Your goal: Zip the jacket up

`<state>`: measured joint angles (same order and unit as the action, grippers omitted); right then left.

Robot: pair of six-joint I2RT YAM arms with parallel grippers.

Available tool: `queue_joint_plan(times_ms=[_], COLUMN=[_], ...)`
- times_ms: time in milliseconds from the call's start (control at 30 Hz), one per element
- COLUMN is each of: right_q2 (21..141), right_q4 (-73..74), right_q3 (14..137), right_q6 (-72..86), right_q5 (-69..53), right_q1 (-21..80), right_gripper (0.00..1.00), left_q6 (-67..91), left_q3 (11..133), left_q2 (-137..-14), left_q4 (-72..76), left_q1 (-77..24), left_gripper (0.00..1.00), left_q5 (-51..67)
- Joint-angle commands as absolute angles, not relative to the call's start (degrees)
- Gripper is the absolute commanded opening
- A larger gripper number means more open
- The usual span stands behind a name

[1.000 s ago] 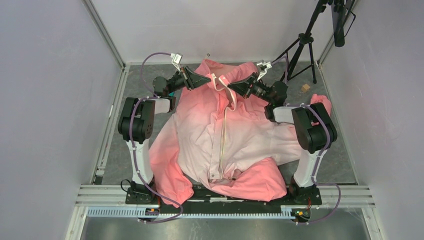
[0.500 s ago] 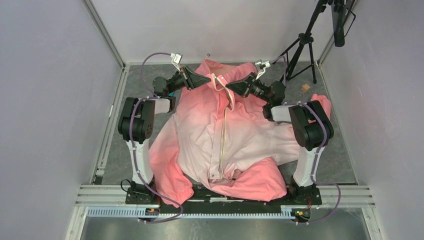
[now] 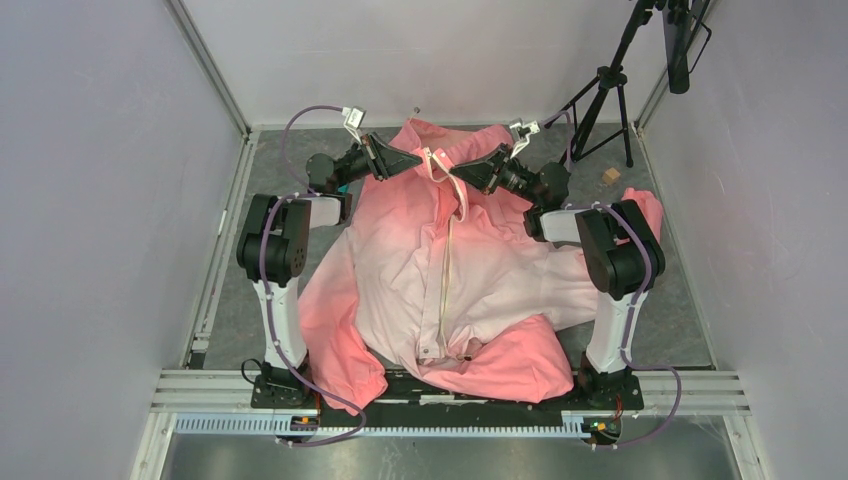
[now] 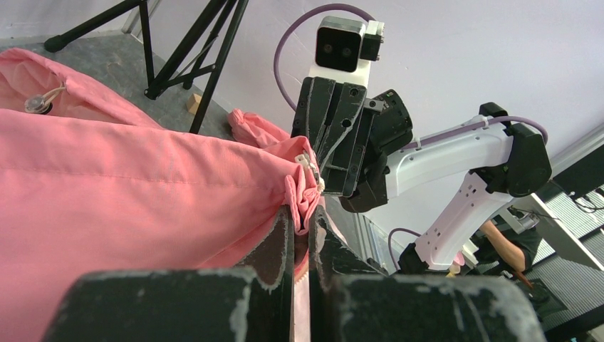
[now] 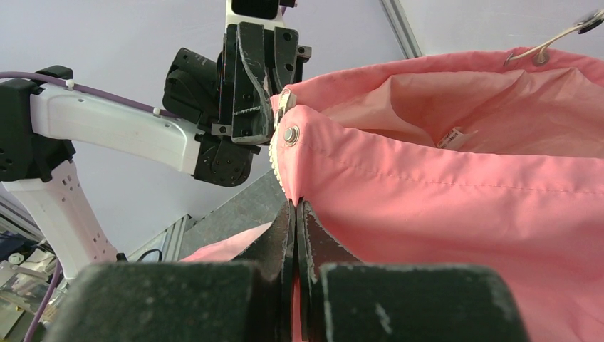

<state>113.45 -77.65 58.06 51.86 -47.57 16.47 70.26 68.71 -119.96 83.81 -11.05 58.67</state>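
Note:
The pink jacket (image 3: 440, 280) lies spread on the table, collar at the far end, its cream zipper strip (image 3: 446, 270) running down the front. My left gripper (image 3: 422, 156) is shut on the collar edge left of the zipper; in the left wrist view (image 4: 303, 214) bunched pink fabric sits between its fingers. My right gripper (image 3: 455, 173) is shut on the collar edge right of the zipper; in the right wrist view (image 5: 295, 205) the fabric with a metal snap (image 5: 290, 134) rises from its fingers. The two grippers face each other, close together.
A black tripod (image 3: 610, 90) stands at the back right. A small tan block (image 3: 610, 176) lies on the grey floor near it. Pale walls close in left, right and back. A jacket sleeve (image 3: 345, 340) hangs over the near rail.
My right gripper has moved slightly left and farther back, toward the left gripper, pulling its collar edge along. The left gripper has stayed in place.

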Motion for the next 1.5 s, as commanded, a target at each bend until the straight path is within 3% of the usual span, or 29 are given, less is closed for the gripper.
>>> queue_joint_plan(times_ms=[0, 1467], right_q2=[113.69, 114.68], right_q4=[-81.96, -82.0], right_q3=[60.31, 60.29], right_q6=[52.06, 51.88], right_q5=[-48.1, -47.2], right_q1=[16.79, 16.7], right_gripper=[0.01, 0.01], left_q6=[72.75, 74.9], left_q3=[70.49, 71.37], left_q2=[-120.08, -119.87], left_q4=[89.12, 89.17], left_q1=[-11.43, -12.04], left_gripper=[0.02, 0.02], left_q5=[59.49, 58.86])
